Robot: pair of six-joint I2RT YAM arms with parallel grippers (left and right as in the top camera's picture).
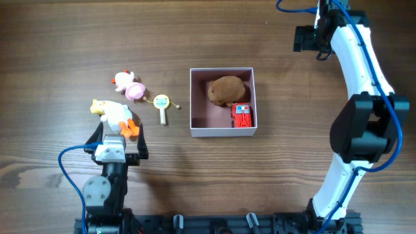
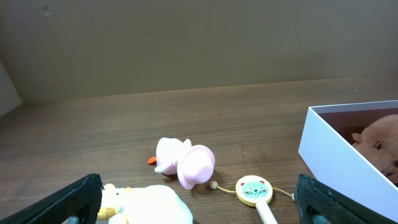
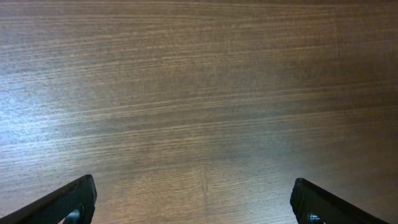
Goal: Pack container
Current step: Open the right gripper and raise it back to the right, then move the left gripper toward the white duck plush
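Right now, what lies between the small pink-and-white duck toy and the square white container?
A small wooden rattle with a round cat-face disc lies between the pink-and-white duck toy and the square white container, clearest in the overhead view.

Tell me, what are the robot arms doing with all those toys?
They are packing toys into the square white box with a pink inside. A brown fuzzy plush toy and a red toy car lie in it. A yellow and white plush duck, a small pink and white duck and a round cat-faced rattle wait on the wooden table. The left gripper hangs open by the plush duck; the right gripper is open over bare table.
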